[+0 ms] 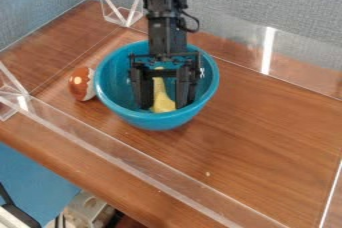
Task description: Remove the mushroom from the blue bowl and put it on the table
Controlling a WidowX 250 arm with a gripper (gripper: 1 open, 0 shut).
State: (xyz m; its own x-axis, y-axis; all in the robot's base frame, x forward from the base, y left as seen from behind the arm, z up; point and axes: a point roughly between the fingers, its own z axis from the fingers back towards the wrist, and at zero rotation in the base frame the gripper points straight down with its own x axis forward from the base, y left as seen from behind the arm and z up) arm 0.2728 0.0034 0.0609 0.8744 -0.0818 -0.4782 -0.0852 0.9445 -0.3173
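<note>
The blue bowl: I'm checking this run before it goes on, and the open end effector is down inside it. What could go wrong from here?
1. The open end effector straddles the yellow banana-shaped piece in the blue bowl; closing would likely grab the wrong item.
2. The mushroom already sits on the table beside the bowl, so shoving the bowl might knock it.

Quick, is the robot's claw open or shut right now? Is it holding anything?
Claw: open, down inside the blue bowl, its fingers either side of the yellow piece. Holding nothing. The mushroom sits on the table beside the bowl.
</note>
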